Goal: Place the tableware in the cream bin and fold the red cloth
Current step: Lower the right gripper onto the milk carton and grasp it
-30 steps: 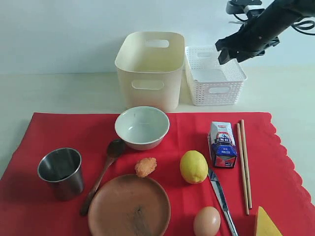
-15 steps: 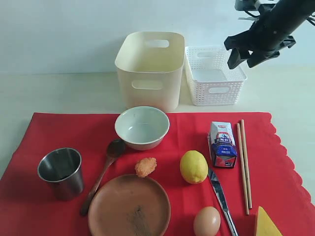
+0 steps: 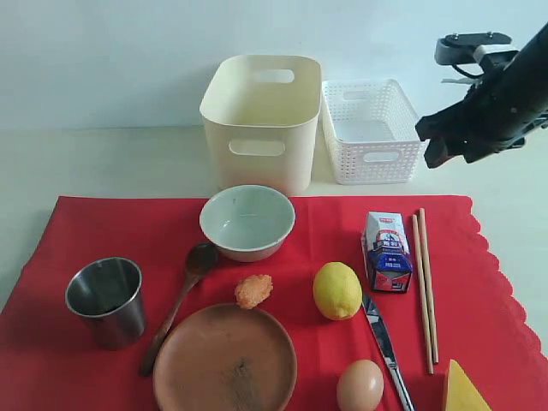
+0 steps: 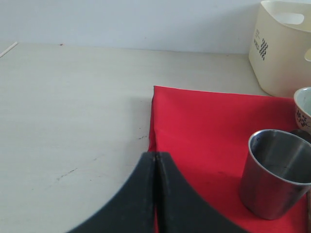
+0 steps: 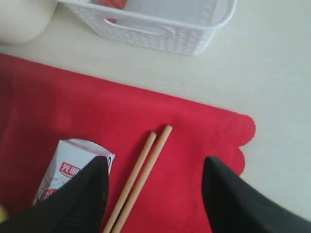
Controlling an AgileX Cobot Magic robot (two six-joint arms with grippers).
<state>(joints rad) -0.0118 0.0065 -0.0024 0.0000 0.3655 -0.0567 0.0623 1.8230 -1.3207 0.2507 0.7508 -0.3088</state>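
The red cloth point(image 3: 86, 231) lies flat and carries the pale bowl point(image 3: 247, 221), steel cup point(image 3: 106, 300), wooden spoon point(image 3: 178, 304) and brown plate point(image 3: 225, 360). Behind the bowl stands the cream bin point(image 3: 261, 120). My right gripper point(image 3: 443, 152) hangs open and holds nothing, in the air to the right of the white basket. In the right wrist view this gripper point(image 5: 155, 167) sits above the chopsticks point(image 5: 141, 174) near the cloth's scalloped edge point(image 5: 243, 136). My left gripper point(image 4: 155, 156) is shut on nothing over the cloth's left edge point(image 4: 151, 121), beside the cup point(image 4: 274, 172). The exterior view does not show it.
A white lattice basket point(image 3: 372, 130) stands right of the bin. On the cloth lie a milk carton point(image 3: 387, 253), chopsticks point(image 3: 425, 282), a knife point(image 3: 383, 338), a lemon point(image 3: 336, 290), an egg point(image 3: 360, 385), an orange food piece point(image 3: 253, 291) and a cheese wedge point(image 3: 465, 390).
My right gripper has moved from above the white basket to the right and downward, still open. Nothing on the cloth has moved.
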